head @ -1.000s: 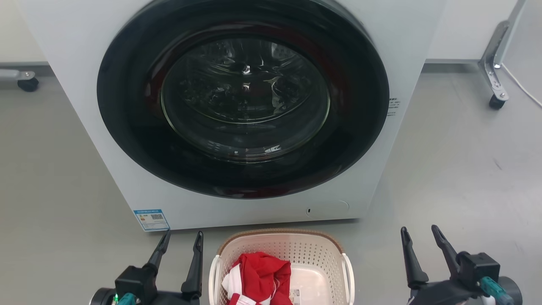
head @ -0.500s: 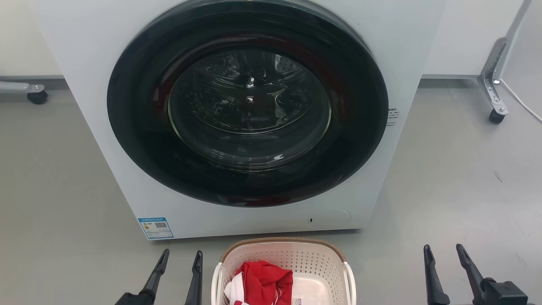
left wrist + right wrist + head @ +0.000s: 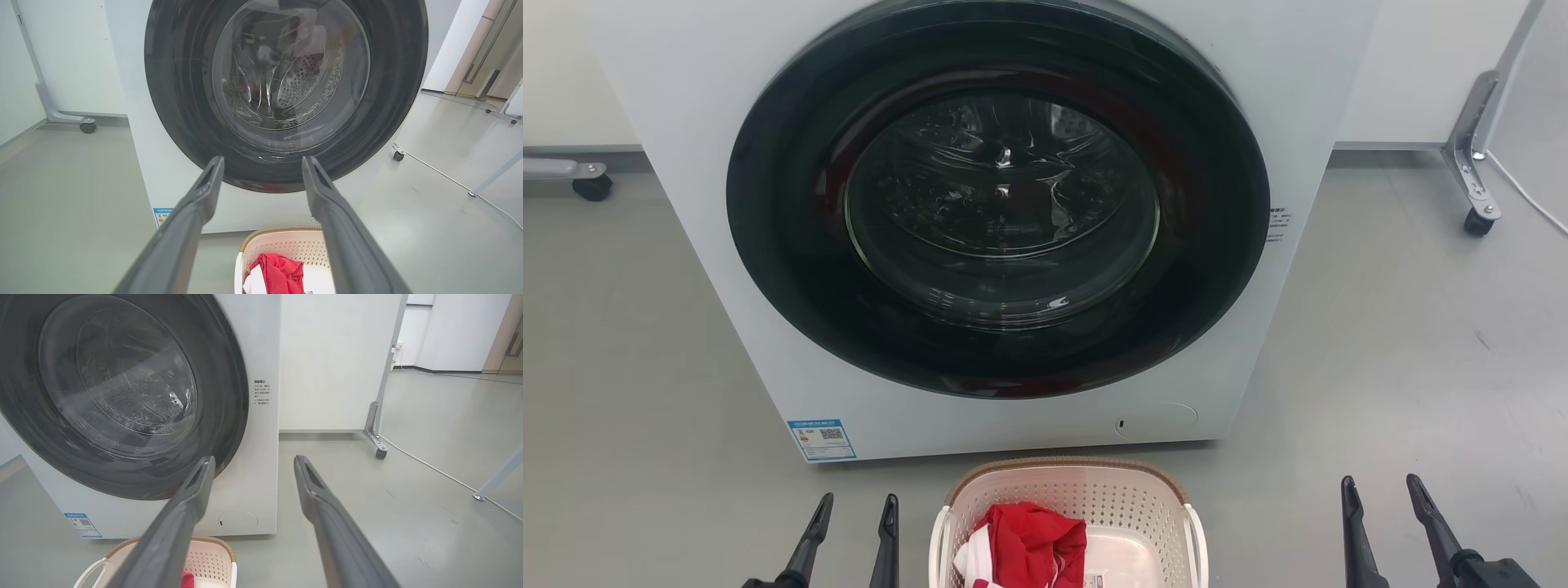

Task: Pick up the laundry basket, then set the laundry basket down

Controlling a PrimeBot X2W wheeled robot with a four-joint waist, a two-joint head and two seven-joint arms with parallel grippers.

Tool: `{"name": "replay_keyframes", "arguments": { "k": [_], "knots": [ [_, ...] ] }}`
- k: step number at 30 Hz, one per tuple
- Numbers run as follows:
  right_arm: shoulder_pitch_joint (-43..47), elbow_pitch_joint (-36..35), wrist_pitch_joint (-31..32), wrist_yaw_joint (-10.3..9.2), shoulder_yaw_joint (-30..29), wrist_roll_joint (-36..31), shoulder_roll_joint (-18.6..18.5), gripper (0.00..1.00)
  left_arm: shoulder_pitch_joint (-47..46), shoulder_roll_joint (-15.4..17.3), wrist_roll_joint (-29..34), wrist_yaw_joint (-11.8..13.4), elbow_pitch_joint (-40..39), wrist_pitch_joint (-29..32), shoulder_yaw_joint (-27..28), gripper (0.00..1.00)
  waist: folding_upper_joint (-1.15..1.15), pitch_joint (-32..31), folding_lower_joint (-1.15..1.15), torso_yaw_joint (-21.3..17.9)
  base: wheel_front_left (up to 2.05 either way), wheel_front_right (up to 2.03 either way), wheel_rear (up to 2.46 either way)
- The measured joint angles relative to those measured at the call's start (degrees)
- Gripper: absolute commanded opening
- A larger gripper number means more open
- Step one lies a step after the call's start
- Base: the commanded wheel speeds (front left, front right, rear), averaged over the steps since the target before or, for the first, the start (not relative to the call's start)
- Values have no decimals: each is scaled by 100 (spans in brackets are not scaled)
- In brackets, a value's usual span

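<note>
The cream-white laundry basket (image 3: 1094,490) with perforated walls and a brown rim stands on the grey floor just before the washing machine, at the bottom middle of the head view. A red and white garment (image 3: 1025,535) lies in its left half. My left gripper (image 3: 858,508) is open a little to the left of the basket, apart from it. Further off to the right, my right gripper (image 3: 1382,492) is open and empty. The basket (image 3: 282,245) shows low between the left fingers in the left wrist view, and the basket (image 3: 208,559) sits at the lower left in the right wrist view.
A white front-loading washing machine (image 3: 727,245) with a big dark round door (image 3: 1001,204) fills the space ahead. Wheeled frame legs stand at the far left (image 3: 584,184) and far right (image 3: 1474,212). A white cable (image 3: 1527,175) runs along the floor at the right.
Over the last second the head camera tipped up, sliding the whole scene down. Both grippers dropped lower in view, and the left one went on sinking slightly. The basket stays on the floor.
</note>
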Motion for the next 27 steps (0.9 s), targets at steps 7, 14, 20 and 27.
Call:
{"name": "replay_keyframes", "arguments": {
  "k": [7, 14, 20, 27],
  "knots": [
    [24, -155, 0, 0, -115, -176, 42, 100, 25, -49, 51, 1, -99, 52, 75, 100, 0, -5, 0, -2, 0, 0, 0],
    [51, -252, 1, 0, -147, -236, 108, 100, 63, -83, 92, 2, -137, 157, 172, 100, 0, -11, 0, 5, 0, 0, 0],
    [122, -236, 10, 2, -148, -242, 143, 0, 71, -118, 129, 1, -120, 225, 187, 0, 0, -20, 0, -3, 0, 0, 0],
    [216, 67, 58, 19, -131, -183, 233, 0, 186, -182, 21, -13, 169, 260, 186, 0, 0, -16, -1, -5, 0, 0, 0]
  ]
}}
